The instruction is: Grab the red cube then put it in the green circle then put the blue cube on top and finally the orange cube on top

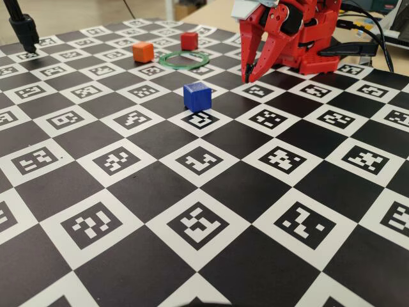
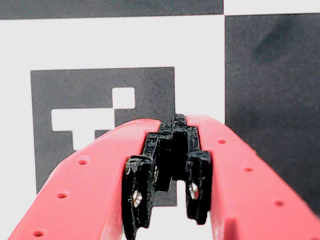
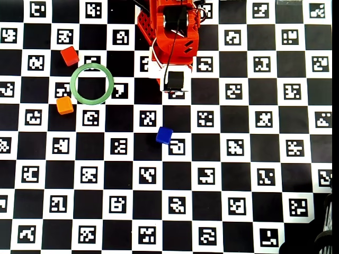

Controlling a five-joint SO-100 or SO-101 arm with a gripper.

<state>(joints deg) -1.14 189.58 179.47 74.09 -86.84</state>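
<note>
Nothing is stacked yet. In the overhead view the red cube [image 3: 69, 55] sits just outside the green ring [image 3: 91, 83], up and to its left, and the orange cube [image 3: 64, 105] just below-left. The blue cube [image 3: 164, 135] lies well apart, nearer the middle. The claw [image 1: 246, 73] hangs empty over the board [image 1: 192, 211], fingers nearly together, apparently parked by its base.

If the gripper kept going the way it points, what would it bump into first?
Probably just the checkered board. The gripper points down at a marker square; no cube shows beneath it in the wrist view.
</note>
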